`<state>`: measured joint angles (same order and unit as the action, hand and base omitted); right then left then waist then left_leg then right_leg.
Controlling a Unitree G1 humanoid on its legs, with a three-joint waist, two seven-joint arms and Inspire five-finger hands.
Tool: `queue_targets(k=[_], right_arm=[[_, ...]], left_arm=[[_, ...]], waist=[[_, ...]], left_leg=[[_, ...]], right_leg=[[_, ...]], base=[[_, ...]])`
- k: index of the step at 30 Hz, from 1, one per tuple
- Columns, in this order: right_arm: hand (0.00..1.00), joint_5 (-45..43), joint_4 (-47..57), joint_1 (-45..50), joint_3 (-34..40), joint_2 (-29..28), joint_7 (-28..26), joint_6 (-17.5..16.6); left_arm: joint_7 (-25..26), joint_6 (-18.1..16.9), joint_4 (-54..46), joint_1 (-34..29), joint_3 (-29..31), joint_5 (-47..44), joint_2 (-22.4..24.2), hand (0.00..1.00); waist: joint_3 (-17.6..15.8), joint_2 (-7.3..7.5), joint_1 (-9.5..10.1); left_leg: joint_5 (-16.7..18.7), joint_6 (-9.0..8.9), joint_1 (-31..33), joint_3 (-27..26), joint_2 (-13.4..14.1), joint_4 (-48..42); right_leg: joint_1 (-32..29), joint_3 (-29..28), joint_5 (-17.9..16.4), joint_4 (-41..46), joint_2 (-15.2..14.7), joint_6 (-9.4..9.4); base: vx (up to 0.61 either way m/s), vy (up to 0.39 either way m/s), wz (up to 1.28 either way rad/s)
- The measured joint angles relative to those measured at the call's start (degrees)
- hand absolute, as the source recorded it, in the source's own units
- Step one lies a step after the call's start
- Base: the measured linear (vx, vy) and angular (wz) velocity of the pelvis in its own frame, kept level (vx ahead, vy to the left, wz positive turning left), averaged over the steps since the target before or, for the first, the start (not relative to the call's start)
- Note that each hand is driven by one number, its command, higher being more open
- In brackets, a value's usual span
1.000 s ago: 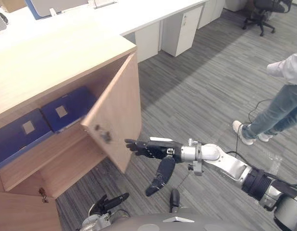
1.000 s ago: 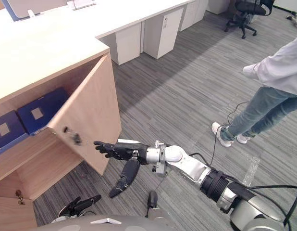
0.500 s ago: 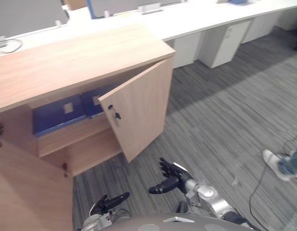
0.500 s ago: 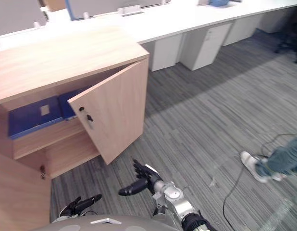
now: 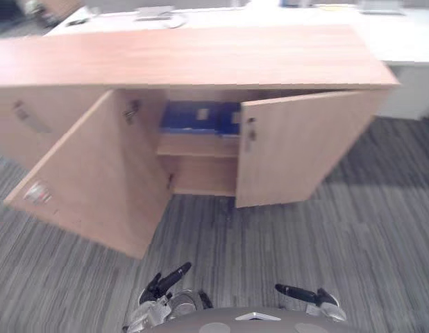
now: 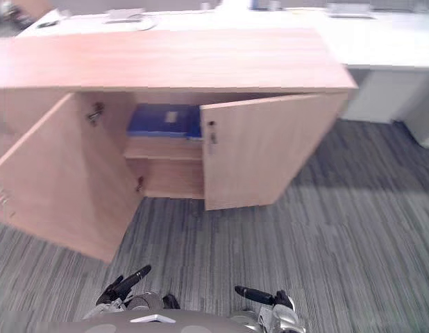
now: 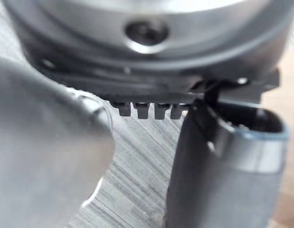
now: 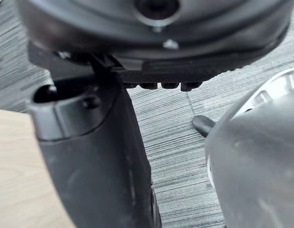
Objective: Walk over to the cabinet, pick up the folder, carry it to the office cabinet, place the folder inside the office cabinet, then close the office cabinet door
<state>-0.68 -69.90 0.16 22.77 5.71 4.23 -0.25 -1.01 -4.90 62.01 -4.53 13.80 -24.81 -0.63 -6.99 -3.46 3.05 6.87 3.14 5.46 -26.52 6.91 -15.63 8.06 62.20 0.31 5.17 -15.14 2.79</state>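
Observation:
The wooden office cabinet stands in front of me with both doors open. Its left door swings far out over the floor, and its right door stands partly open. A blue folder lies flat on the upper shelf between them, also seen as the blue folder in the right eye view. My left hand and right hand hang low at the bottom edge, well short of the cabinet. Both are relaxed and hold nothing.
A long white desk runs behind the cabinet and off to the right. Grey striped carpet spreads between me and the cabinet. The left door's outer corner reaches closest to me.
The camera has swung round to face the cabinet front on. My right hand has drawn back from beside the right door to low by my body.

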Motion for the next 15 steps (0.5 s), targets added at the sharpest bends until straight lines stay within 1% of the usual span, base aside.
queue_targets(k=[1,3,4,5,6,7,8,9,11,12,13,14,15], right_arm=[[1.00,-0.20,0.51,0.91,1.08,-1.13,-0.08,-0.19],[1.00,-0.19,0.67,1.07,1.51,-1.15,-0.27,-0.10],[1.00,-0.18,0.88,1.17,1.55,-0.91,-0.52,0.02],[1.00,-0.16,1.04,1.29,1.68,-0.83,-0.78,0.05],[1.00,-0.16,1.11,1.28,2.19,-0.72,-1.04,0.15],[1.00,0.32,1.37,1.38,2.61,-0.35,-0.84,0.28],[1.00,0.31,1.39,1.48,2.66,-0.24,-0.85,0.34],[1.00,0.29,1.14,1.77,2.86,0.19,-0.87,0.66],[1.00,0.30,0.90,2.24,2.96,0.78,-0.89,0.88],[1.00,0.31,0.77,2.47,3.01,1.02,-0.90,0.94],[1.00,0.31,0.54,2.59,3.14,1.04,-0.96,0.95],[1.00,0.28,1.02,2.97,3.89,0.82,-1.07,0.65],[1.00,0.27,1.28,2.94,4.02,0.83,-1.16,0.28]], left_arm=[[0.06,0.15,0.33,0.17,-0.54,0.15,-0.52,1.00],[-0.03,0.20,0.33,0.08,-0.95,0.23,-0.53,1.00],[-0.13,0.23,0.42,-0.29,-1.68,0.52,-0.51,1.00],[-0.44,0.33,0.44,-0.53,-2.33,0.57,-0.32,1.00],[-0.77,0.37,0.44,-0.52,-2.89,0.71,-0.15,1.00],[-1.40,0.39,0.44,-0.60,-3.82,0.98,-0.13,1.00],[-1.79,0.39,0.43,-0.60,-4.12,1.25,-0.21,1.00],[-2.40,0.41,0.41,-0.64,-4.59,1.39,-0.35,1.00],[-2.84,0.45,0.34,-1.15,-4.81,2.73,-0.43,1.00],[-3.17,0.61,0.29,-1.24,-4.93,2.87,-0.55,1.00],[-3.25,0.79,0.29,-1.26,-4.94,2.91,-0.91,1.00],[-3.28,1.05,0.30,-1.27,-5.47,2.90,-1.42,1.00],[-3.38,1.17,0.30,-1.25,-5.94,2.89,-1.80,1.00]], waist=[[0.82,1.40,-0.20],[0.77,1.23,-0.12],[0.89,0.71,-0.15],[1.10,0.13,-0.20],[1.00,-0.14,-0.23],[1.06,-0.26,-0.19],[1.08,-0.29,-0.21],[1.14,-0.28,-0.16],[1.30,-0.19,-0.13],[1.64,-0.13,-0.08],[1.71,-0.08,-0.10],[1.80,0.18,-0.18],[1.99,0.24,-0.35]], left_leg=[[-3.19,0.19,-1.16,3.33,-3.68,6.61],[-4.99,-0.07,-2.73,5.71,-5.89,11.07],[-6.38,-0.29,-4.57,7.52,-7.82,15.10],[-7.10,-0.35,-6.17,8.63,-9.19,18.13],[-7.67,-0.44,-7.11,9.43,-10.05,19.52],[-8.39,-0.05,-8.04,11.11,-11.37,20.71],[-8.44,-0.08,-8.14,11.81,-11.92,20.70],[-8.85,-0.24,-8.69,13.53,-13.21,20.71],[-9.42,0.62,-9.37,15.64,-14.80,20.52],[-10.34,1.90,-9.52,16.96,-15.65,20.44],[-10.44,2.06,-9.63,17.81,-16.04,20.43],[-10.35,2.61,-9.93,19.84,-16.98,20.43],[-10.50,3.14,-10.10,20.80,-17.29,20.41]], right_leg=[[0.71,2.35,0.17,-1.09,-1.05,-0.17],[1.83,3.97,0.19,-0.74,-1.64,-0.21],[3.05,5.35,0.06,0.37,-2.86,-0.01],[4.19,6.74,0.05,1.74,-4.24,-0.01],[5.08,7.61,0.04,2.95,-5.19,-0.01],[6.07,8.96,0.03,4.99,-6.92,0.00],[6.54,9.53,0.03,6.15,-8.00,0.00],[7.65,10.51,0.02,8.47,-9.92,0.00],[9.36,12.14,-0.16,11.14,-12.12,0.29],[10.32,13.11,-0.02,11.83,-12.92,0.48],[10.85,13.13,0.00,11.90,-13.10,0.46],[10.86,8.86,-0.43,14.93,-14.66,-0.32],[9.82,3.59,-0.94,16.84,-15.38,-1.02]], base=[[-0.09,0.147,1.62],[-0.09,0.094,1.05],[-0.09,0.083,1.00],[-0.08,0.072,1.05],[-0.04,0.031,1.01],[0.01,0.013,0.82],[0.06,0.020,0.85],[0.08,0.029,0.63],[0.16,0.020,0.69],[0.19,-0.002,0.62],[0.21,-0.020,0.66],[0.16,-0.006,0.60],[0.14,-0.003,0.73]])
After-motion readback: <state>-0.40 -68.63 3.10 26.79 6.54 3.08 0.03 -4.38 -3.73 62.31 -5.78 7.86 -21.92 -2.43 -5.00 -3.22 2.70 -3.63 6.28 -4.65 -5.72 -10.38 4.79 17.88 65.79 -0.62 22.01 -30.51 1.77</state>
